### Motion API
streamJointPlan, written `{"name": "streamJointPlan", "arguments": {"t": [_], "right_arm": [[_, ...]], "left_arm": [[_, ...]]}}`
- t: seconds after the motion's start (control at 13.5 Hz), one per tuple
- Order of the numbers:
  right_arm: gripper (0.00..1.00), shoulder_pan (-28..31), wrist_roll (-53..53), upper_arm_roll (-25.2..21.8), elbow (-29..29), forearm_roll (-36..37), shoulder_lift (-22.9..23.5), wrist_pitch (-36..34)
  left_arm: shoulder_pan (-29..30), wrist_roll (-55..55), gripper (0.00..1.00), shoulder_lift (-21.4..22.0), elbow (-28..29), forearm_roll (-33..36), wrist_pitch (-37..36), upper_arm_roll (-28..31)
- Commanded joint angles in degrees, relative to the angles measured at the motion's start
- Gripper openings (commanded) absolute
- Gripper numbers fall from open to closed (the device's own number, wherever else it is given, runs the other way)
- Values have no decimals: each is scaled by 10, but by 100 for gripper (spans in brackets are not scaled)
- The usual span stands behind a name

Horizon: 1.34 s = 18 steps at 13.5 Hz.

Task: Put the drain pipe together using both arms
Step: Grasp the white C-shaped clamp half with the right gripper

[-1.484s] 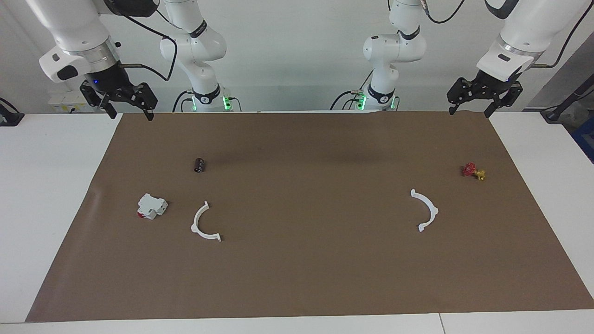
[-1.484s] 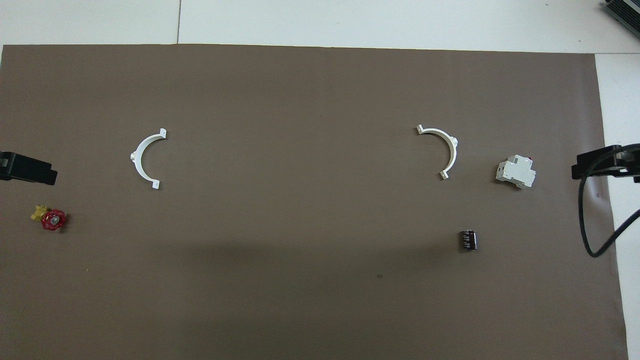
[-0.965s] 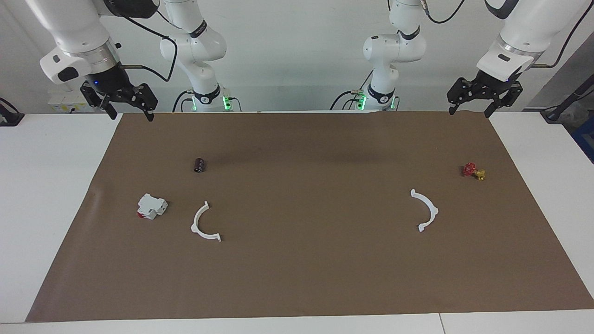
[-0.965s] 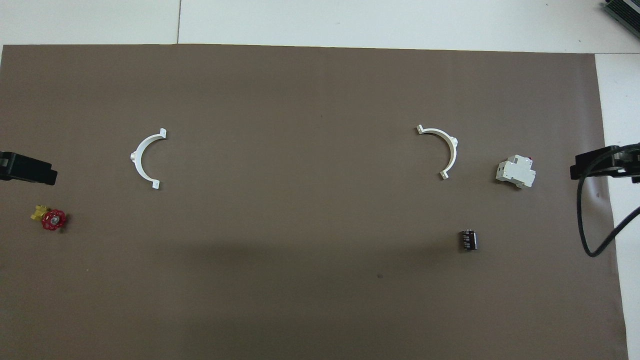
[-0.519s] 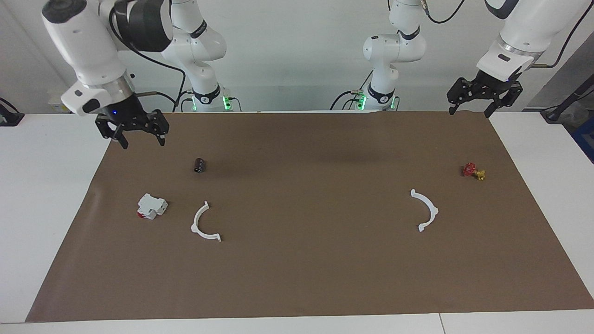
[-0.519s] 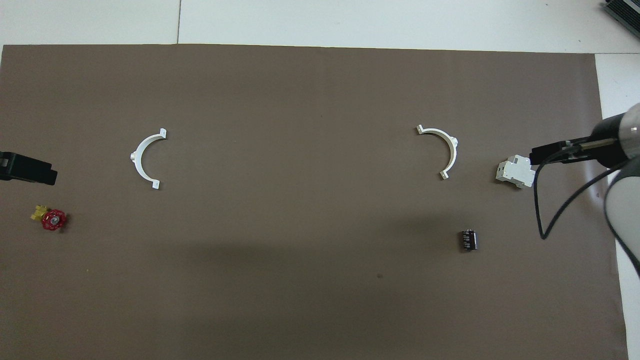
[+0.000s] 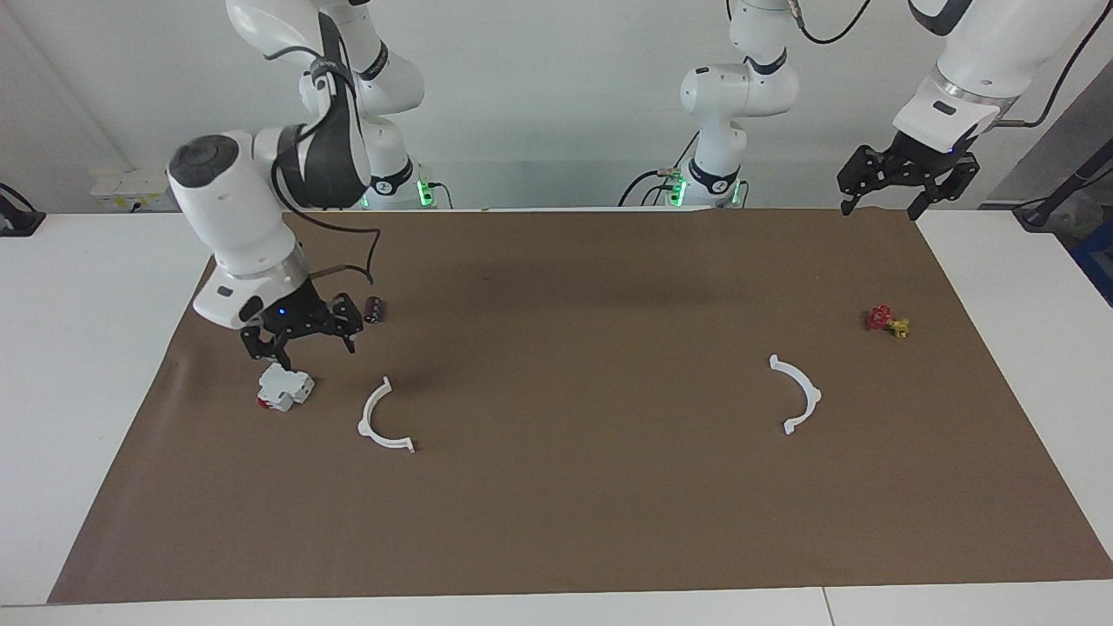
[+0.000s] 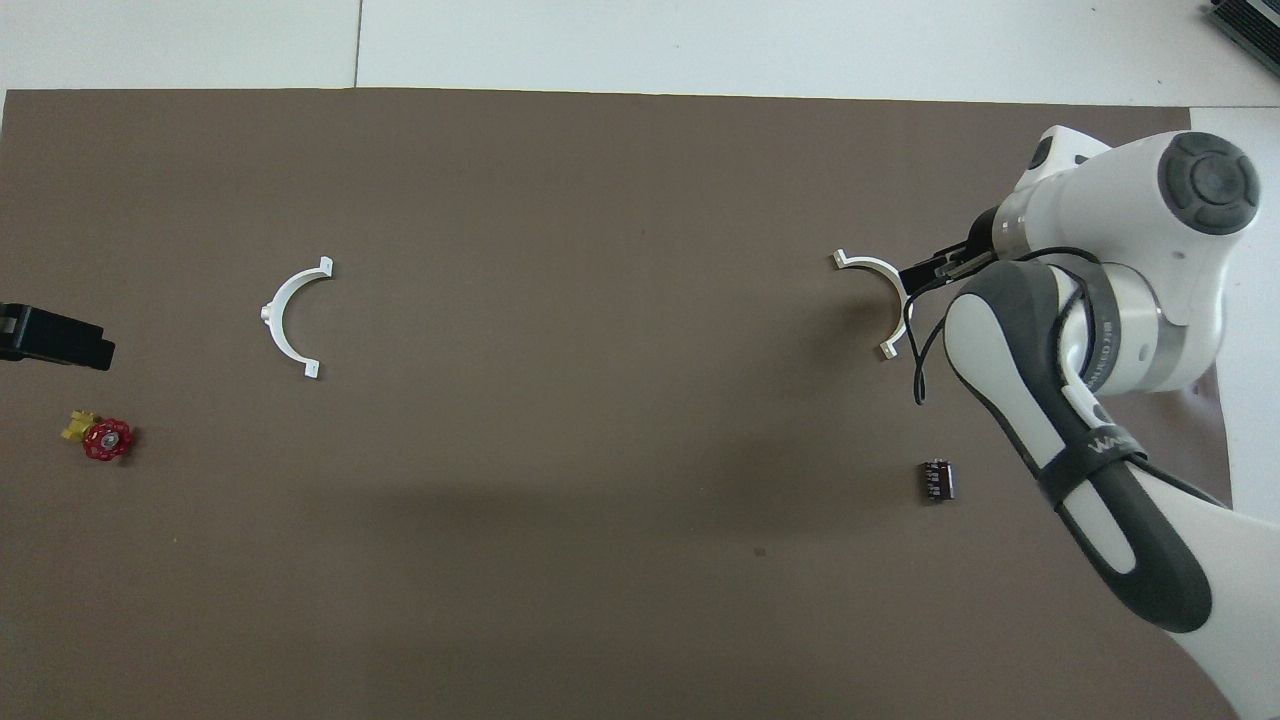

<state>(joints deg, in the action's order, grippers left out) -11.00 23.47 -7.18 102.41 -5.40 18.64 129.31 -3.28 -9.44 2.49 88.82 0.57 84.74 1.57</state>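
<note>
- While the left arm hangs idle, its black two-finger tool (image 7: 883,198) sits in the air over the brown paper mat (image 7: 565,522), at the left arm's end of the white bench (image 7: 87,391). Fingers are spread, nothing between them.
- Right arm is reached out and bent down, with its tool (image 7: 303,343) low over the mat, above the spot by the thin white half-ring that lies next to the white blocky plastic part with the red end (image 7: 283,387). Fingers are spread wide here too, and empty.
- Drain pipe is in two pieces, both flat on the mat and well apart.
- First thin white plastic half-ring (image 7: 362,426) lies toward the right arm's end, just beside the blocky part and a bit farther from the robots than it.
- Second thin white plastic half-ring (image 7: 816,396) lies toward the left arm's end, near the small red-and-yellow valve (image 7: 887,322) and farther from the robots than the valve.
- From overhead, the right arm covers the blocky part, so only the facing view shows it.
</note>
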Motion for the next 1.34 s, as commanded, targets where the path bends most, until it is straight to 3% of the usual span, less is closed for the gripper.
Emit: {"name": "streamJointPlan", "arguments": {"t": [0.0, 0.22, 0.52, 0.74, 0.89, 1.11, 1.19, 1.26], "right_arm": [[100, 2, 99, 7, -10, -37, 45, 41], [100, 11, 199, 8, -9, -116, 83, 87], [100, 15, 246, 6, 15, -119, 89, 91], [87, 22, 248, 5, 23, -117, 87, 96], [69, 24, 250, 5, 32, -111, 85, 108], [57, 23, 250, 5, 32, -111, 84, 106], [45, 22, 250, 5, 32, -111, 84, 107], [0, 22, 248, 6, 32, -111, 84, 106]], "left_arm": [[5, -1, 100, 9, 11, -5, 8, -2], [5, -1, 100, 9, 11, -4, 9, -2], [5, -1, 100, 9, 11, -4, 9, -2], [5, -1, 100, 9, 11, -5, 8, -2], [5, -1, 100, 9, 11, -5, 8, -2], [5, -1, 100, 9, 11, -4, 8, -2], [5, -1, 100, 9, 11, -4, 9, -2], [5, -1, 100, 9, 11, -5, 8, -2]]}}
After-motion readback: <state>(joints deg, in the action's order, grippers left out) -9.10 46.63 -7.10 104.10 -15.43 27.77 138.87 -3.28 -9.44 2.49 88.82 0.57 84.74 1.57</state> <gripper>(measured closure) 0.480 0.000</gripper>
